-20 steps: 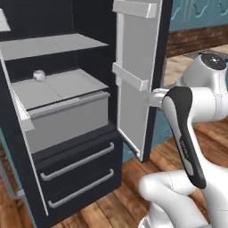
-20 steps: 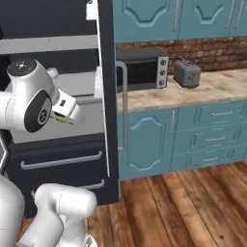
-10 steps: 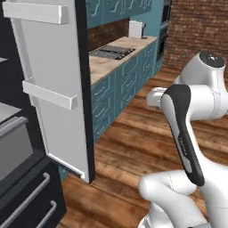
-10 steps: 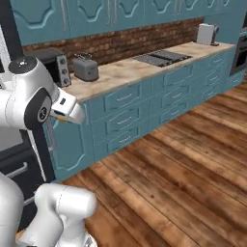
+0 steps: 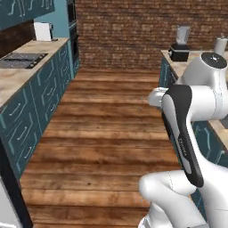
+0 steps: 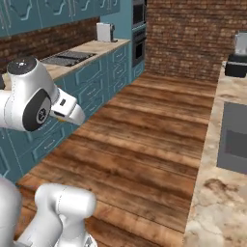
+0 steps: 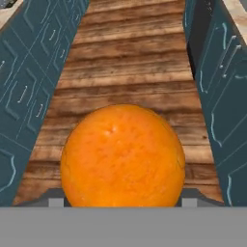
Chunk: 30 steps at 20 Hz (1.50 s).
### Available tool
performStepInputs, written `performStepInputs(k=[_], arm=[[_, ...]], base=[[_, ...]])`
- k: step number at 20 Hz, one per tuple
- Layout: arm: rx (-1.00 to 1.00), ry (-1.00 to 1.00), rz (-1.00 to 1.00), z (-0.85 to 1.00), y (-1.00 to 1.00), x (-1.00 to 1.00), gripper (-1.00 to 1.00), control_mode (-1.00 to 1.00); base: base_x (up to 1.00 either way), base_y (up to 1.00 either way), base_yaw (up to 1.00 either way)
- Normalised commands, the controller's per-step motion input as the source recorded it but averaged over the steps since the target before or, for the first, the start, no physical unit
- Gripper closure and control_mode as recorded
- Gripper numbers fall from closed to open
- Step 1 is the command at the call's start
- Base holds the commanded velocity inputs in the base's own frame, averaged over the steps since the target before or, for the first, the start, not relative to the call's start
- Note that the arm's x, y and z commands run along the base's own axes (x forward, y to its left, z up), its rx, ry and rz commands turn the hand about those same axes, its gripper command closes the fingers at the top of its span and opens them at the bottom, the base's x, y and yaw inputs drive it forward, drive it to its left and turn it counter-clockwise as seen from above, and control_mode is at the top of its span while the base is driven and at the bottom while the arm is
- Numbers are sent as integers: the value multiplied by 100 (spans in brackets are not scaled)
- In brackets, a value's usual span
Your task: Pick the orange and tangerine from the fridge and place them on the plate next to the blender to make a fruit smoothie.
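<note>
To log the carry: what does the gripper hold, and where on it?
An orange fruit, held between the two fingers at its opposite sides.

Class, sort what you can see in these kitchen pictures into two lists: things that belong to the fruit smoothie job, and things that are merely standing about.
Belongs to the job:
- round orange fruit, between the gripper's fingers
- black-based blender with clear jug

Standing about:
- white boxy appliance on the far counter
- dark cooktop
- built-in oven
- pale upright cylinder
</note>
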Motion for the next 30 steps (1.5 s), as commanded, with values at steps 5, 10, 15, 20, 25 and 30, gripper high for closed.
performStepInputs(k=[5,10,15,20,25,30], arm=[[0,0,0,0,0,0,100,100],[0,0,0,0,0,0,100,100],[0,0,0,0,0,0,100,100],[0,0,0,0,0,0,100,100],[0,0,0,0,0,0,100,100],[0,0,0,0,0,0,100,100]], base=[[100,-44,-23],[100,-17,-12],[100,0,-13],[100,0,-14],[100,0,-17],[100,12,-22]])
